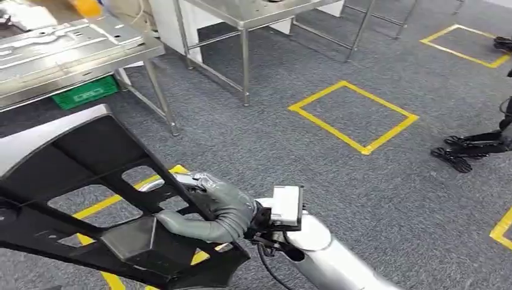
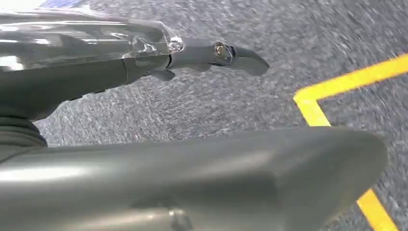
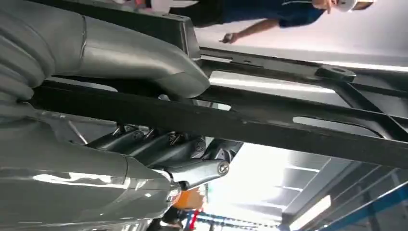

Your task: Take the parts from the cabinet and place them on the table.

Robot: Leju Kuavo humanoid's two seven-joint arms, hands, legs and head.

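Grey carpet marked with yellow tape squares covers the floor, and steel-topped tables stand at the far side, the nearer one carrying flat metal panels. Below it sits a green crate.

Low in the head view, a large black frame part, ribbed and cut through with openings, is carried in the air over the carpet, well short of the tables. The right hand grips one of its bars: the fingers are curled around one side of the bar and the thumb presses on the other, so the part runs out past the hand.

The left hand is seen over the carpet with its fingers stretched out straight and apart from the thumb, nothing between them.

A person in a blue top stands beyond the part in the right wrist view.
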